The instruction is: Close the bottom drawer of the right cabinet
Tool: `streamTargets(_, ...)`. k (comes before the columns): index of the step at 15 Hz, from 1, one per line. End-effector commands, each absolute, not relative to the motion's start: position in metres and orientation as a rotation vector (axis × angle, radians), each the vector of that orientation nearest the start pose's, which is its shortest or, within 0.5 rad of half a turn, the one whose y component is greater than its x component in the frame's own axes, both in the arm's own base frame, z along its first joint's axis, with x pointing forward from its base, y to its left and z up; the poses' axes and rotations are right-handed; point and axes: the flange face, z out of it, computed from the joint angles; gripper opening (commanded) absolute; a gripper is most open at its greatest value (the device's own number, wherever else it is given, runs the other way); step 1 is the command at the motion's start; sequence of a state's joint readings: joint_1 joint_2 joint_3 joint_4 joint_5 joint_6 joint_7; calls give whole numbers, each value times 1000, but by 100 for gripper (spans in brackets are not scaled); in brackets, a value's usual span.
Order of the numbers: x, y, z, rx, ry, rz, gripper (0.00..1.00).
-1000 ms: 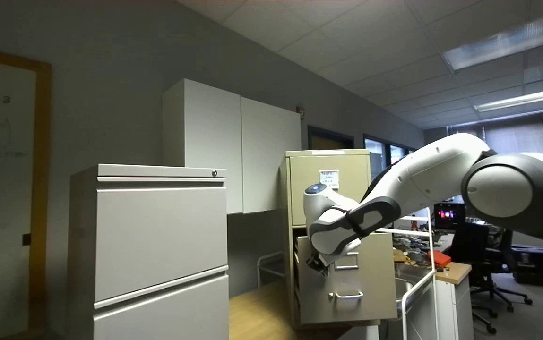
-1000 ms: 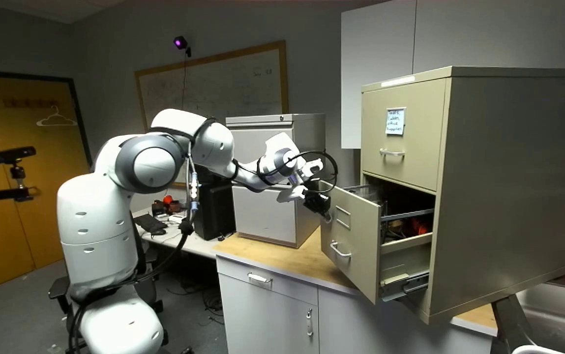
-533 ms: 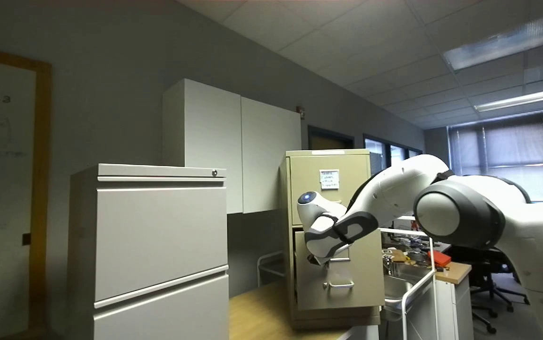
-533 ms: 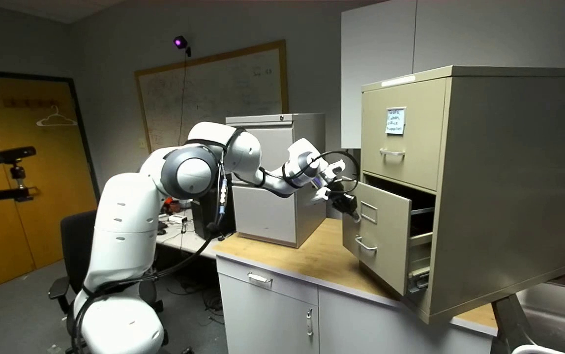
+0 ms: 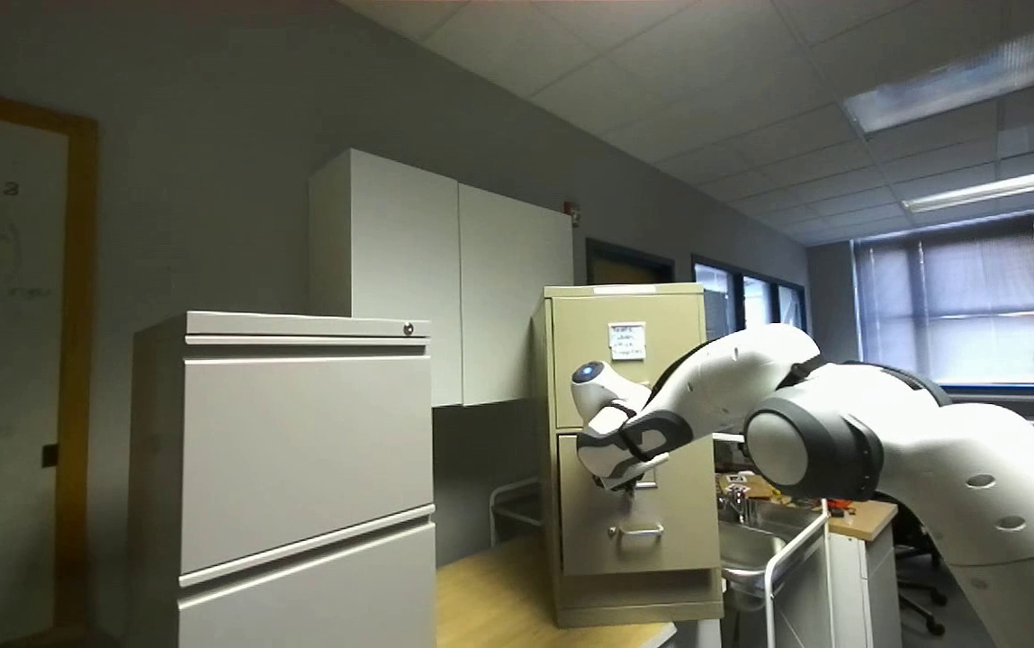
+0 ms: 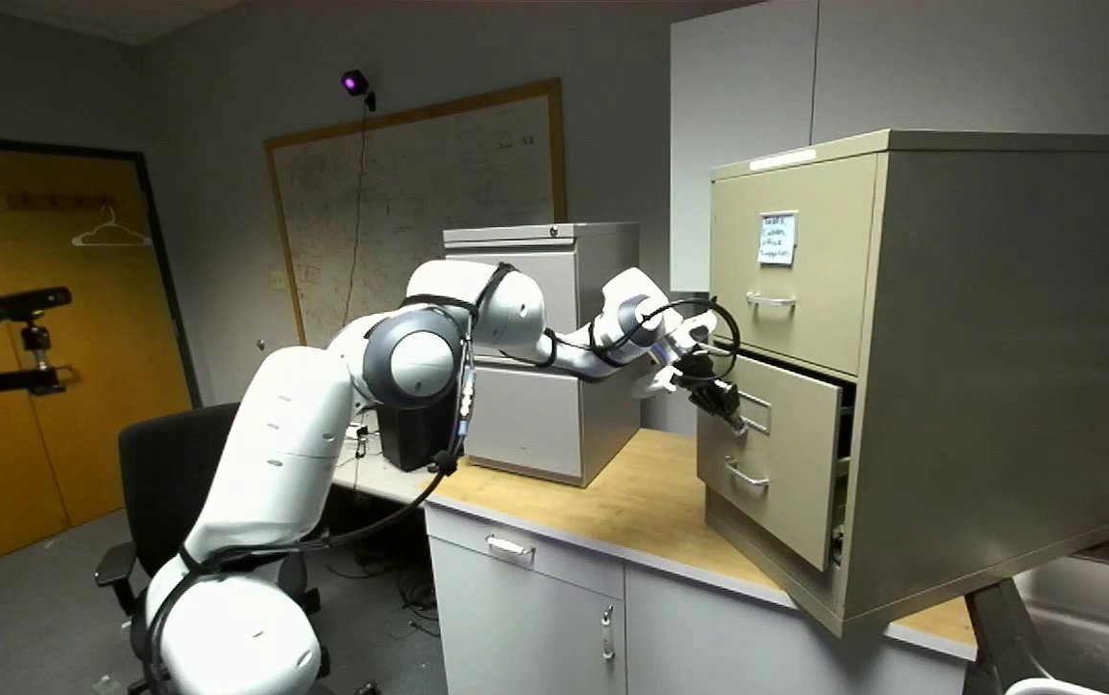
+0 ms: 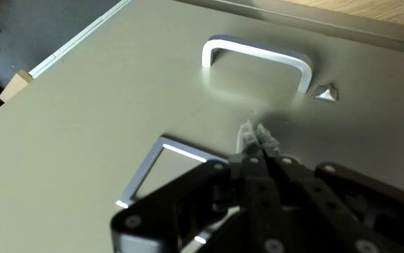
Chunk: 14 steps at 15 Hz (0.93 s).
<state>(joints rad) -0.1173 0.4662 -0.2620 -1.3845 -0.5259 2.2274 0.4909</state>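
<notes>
The right cabinet (image 5: 674, 315) is a tall beige metal cabinet, and its side shows in an exterior view (image 6: 988, 367). Its bottom drawer (image 6: 790, 497) stands out by a narrow gap; its front also shows in an exterior view (image 5: 584, 531) and fills most of the wrist view (image 7: 82, 102). My gripper (image 6: 739, 425) is shut and empty, its tips at the drawer front beside the label holder (image 6: 755, 413) and above the handle (image 6: 745, 473). In the wrist view my gripper's fingertips (image 7: 255, 135) lie together against or very close to the front; exact contact is hard to tell.
A pale-grey cabinet (image 5: 310, 459) stands beside the beige one on the wooden counter (image 6: 612, 502). White wall cupboards (image 5: 517, 297) hang behind. The beige cabinet overhangs the counter's edge near a sink (image 6: 1085, 618). A black chair (image 6: 178, 473) stands behind the arm.
The bottom drawer has moved inward, from well out to a narrow gap. My arm has reached forward with it, the shut gripper staying at the drawer front.
</notes>
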Motion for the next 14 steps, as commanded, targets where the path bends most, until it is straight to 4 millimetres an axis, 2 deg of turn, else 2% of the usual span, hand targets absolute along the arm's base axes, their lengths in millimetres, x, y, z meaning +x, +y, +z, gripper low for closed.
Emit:
streamTargets(1, 708, -287, 517, 2338, -757, 621, 0)
streamTargets(4, 715, -297, 514, 2337, -793, 603, 0)
streamTargets(8, 712, -308, 510, 2394, -923, 469, 0)
streamTargets(14, 699, -351, 503, 2440, -1066, 339, 0)
